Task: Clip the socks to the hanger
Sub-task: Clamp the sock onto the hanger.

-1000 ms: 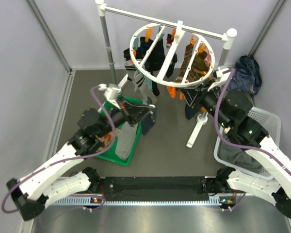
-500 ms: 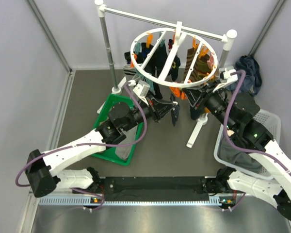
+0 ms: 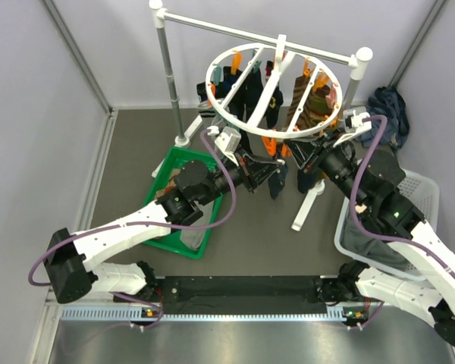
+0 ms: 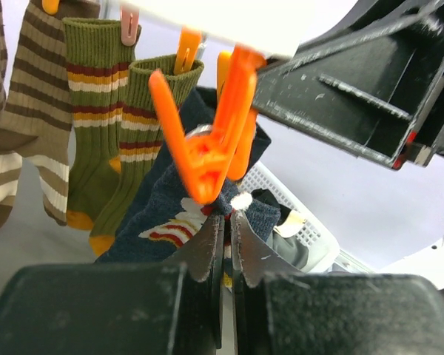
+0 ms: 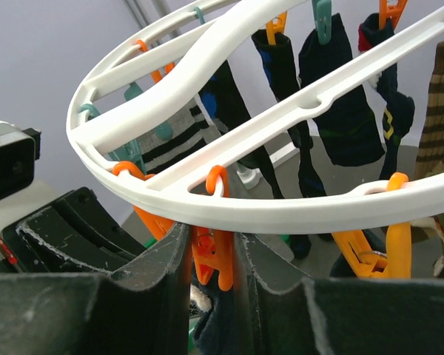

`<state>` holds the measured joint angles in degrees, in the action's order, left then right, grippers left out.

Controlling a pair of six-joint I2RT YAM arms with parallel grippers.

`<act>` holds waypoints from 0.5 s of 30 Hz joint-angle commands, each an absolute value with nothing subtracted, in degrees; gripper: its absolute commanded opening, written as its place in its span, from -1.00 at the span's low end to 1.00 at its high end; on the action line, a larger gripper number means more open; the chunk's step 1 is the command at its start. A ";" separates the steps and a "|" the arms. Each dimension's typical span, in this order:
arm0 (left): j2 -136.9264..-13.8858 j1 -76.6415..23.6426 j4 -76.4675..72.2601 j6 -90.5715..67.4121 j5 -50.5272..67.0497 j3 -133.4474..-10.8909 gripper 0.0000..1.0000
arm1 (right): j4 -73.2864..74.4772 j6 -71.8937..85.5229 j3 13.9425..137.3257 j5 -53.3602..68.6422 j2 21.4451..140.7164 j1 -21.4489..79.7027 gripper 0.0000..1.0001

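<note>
The white ring hanger (image 3: 273,91) hangs from the rail with several socks (image 3: 252,97) clipped on. My left gripper (image 3: 262,168) is shut on a dark navy sock (image 3: 277,183) and holds its top edge right under an orange clip at the ring's near rim. In the left wrist view my fingertips (image 4: 228,220) pinch the navy sock (image 4: 163,214) just below the spread clip (image 4: 207,148). My right gripper (image 3: 294,154) is shut on that orange clip (image 5: 220,255) under the ring (image 5: 296,211); the sock (image 5: 216,325) shows below it.
A green bin (image 3: 161,180) with more socks lies under my left arm. The rail stand's post (image 3: 167,68) and foot (image 3: 305,206) stand near the hanger. A white lattice basket (image 3: 426,189) is at the right, with a blue-grey cloth bundle (image 3: 387,110) behind it.
My left arm has swung from above the green bin to the right, carrying the navy sock to the hanger's near rim. My right gripper has stayed at the clip.
</note>
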<state>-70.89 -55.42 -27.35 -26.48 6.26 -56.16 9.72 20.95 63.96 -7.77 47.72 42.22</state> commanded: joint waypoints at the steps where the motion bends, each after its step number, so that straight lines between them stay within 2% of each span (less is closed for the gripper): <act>1: -70.58 -55.72 -31.99 -25.23 5.36 -58.62 -1.00 | 6.94 21.80 63.02 -6.68 47.72 42.36 -1.00; 15: -71.54 -55.72 -30.94 -24.79 4.83 -59.41 -1.00 | 5.54 21.71 62.84 -5.80 47.37 42.28 -1.00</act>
<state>-71.68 -55.46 -28.05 -25.76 5.04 -56.47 8.16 21.28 63.22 -7.18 47.75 42.22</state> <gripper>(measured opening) 0.063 0.218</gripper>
